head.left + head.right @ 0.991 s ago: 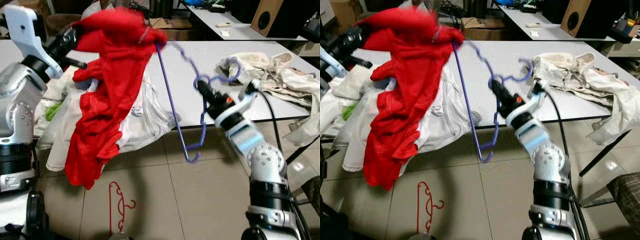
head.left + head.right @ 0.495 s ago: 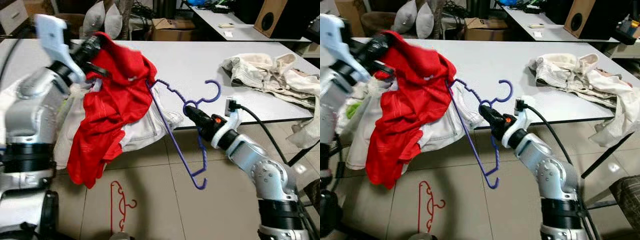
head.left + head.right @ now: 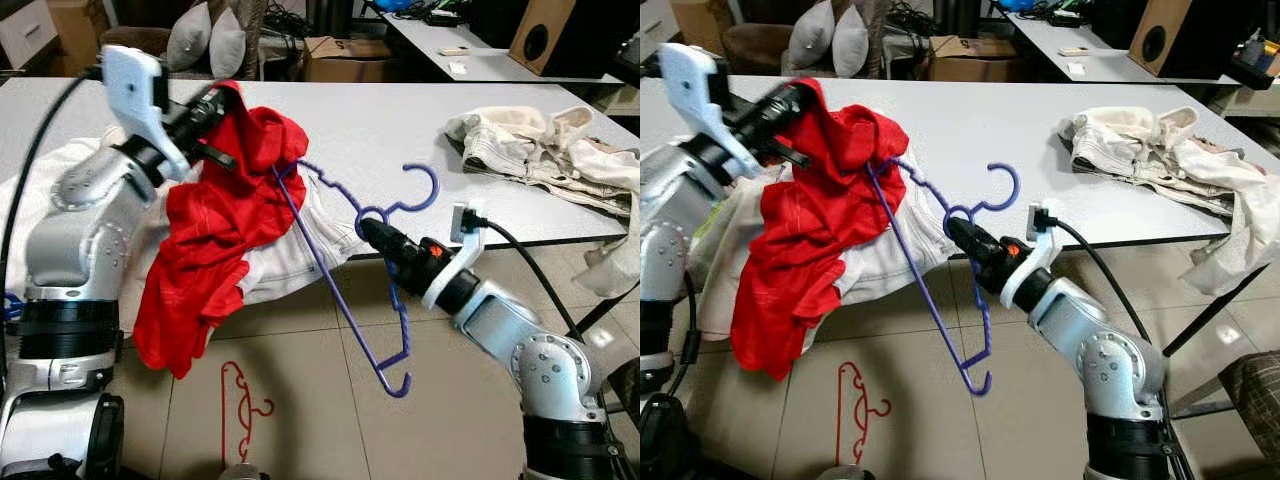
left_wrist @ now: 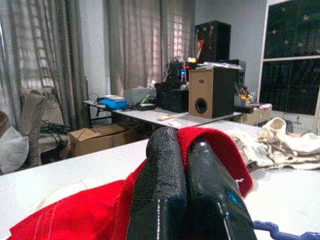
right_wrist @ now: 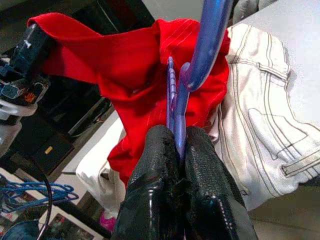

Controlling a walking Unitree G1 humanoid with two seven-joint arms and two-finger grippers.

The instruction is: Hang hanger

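Two tools pinch: right tool purple hanger (hook up, long axis diagonal), left tool red garment.

Silver arms; black-fingered gripper

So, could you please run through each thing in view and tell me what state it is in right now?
Left end effector: shut on the red garment, held up.
Red garment: lifted, hanging over the table edge.
Right end effector: shut on the purple hanger.
Purple hanger: held tilted, one end against the red garment.
White jeans: draped off the table.
Cream garment: crumpled on the table.
Red hanger: lying on the floor.
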